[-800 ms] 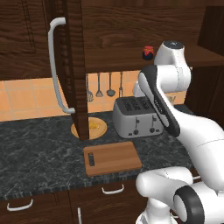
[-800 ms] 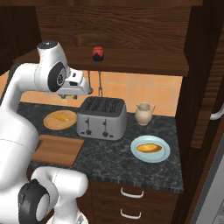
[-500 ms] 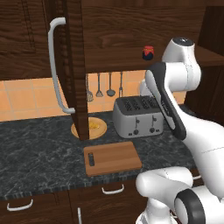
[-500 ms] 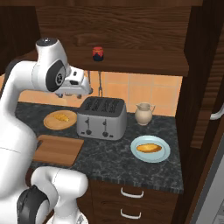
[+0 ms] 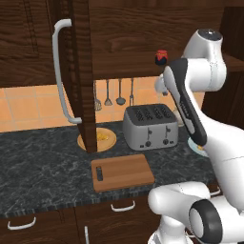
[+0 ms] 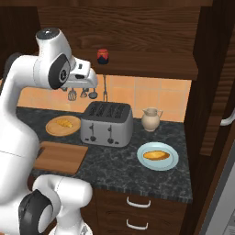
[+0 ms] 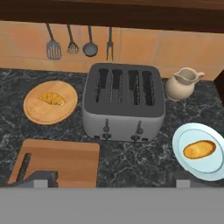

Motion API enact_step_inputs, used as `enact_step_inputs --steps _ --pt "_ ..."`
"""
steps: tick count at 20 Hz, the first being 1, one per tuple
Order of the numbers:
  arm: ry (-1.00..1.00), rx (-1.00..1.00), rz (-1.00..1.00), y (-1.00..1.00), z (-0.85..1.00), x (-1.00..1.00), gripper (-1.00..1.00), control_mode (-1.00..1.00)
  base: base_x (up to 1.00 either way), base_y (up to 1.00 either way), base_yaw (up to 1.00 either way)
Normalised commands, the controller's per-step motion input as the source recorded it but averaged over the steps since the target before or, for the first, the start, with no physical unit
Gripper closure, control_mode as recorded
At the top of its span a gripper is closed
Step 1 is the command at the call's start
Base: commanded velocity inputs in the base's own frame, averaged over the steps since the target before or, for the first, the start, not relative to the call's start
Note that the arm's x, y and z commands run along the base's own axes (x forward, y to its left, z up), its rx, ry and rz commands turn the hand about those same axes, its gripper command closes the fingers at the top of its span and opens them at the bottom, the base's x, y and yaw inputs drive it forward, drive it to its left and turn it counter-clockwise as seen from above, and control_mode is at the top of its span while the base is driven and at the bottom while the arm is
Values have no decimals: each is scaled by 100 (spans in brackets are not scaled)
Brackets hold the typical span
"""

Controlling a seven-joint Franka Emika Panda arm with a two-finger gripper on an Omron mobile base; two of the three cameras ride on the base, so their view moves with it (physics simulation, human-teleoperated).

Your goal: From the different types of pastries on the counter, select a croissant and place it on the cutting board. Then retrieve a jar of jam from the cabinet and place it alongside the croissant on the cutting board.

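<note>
The croissant (image 7: 50, 99) lies on a round tan dish (image 7: 37, 114) left of the toaster, also seen as the croissant (image 6: 64, 123). The cutting board (image 7: 61, 159) lies bare on the counter (image 7: 131, 162) in front of the dish; it shows as the cutting board (image 5: 123, 172) too. The jar of jam (image 6: 102, 56) stands on the cabinet shelf, red-lidded, also visible as the jar (image 5: 161, 56). My gripper (image 6: 92, 84) hangs open and empty high over the counter, below and left of the jar. Its fingertips (image 7: 41, 177) stand wide apart.
The cabinet door (image 5: 78, 71) with its pale handle (image 5: 62, 71) stands open over the dish. A silver toaster (image 6: 106, 123) sits mid-counter, a beige jug (image 6: 150, 119) right of it. An oval pastry (image 6: 157, 155) lies on a blue plate (image 6: 170, 165). Utensils (image 7: 72, 41) hang on the wall.
The arm has risen and shifted right, lifting the hand a little closer to the shelf level. The pastries, board and jar have not moved.
</note>
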Motion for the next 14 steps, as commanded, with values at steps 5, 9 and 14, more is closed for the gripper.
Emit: enact_step_inputs --steps 5,9,14 --pt "-17 0 0 -4 72 32 -100 -100 0 0 0" --pt "-28 0 -5 -1 1 46 -100 -100 0 0 0" --pt "-36 0 -4 0 3 93 -100 -100 0 0 0"
